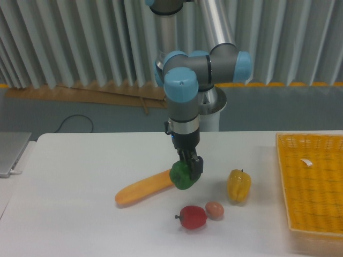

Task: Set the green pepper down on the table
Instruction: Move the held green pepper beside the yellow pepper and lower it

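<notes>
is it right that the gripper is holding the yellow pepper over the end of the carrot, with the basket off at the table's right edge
Not quite. The gripper holds the green pepper, not the yellow one; the yellow pepper stands alone on the table. The camera view shows this. The rest holds: it is at the carrot end, basket at right.

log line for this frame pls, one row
phase: carry | claw: shut on green pepper | pepper: high over table, at orange vegetable tip | release: not yet

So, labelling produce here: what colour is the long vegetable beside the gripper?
Orange; the long vegetable shows plainly in the fixed camera view.
</notes>
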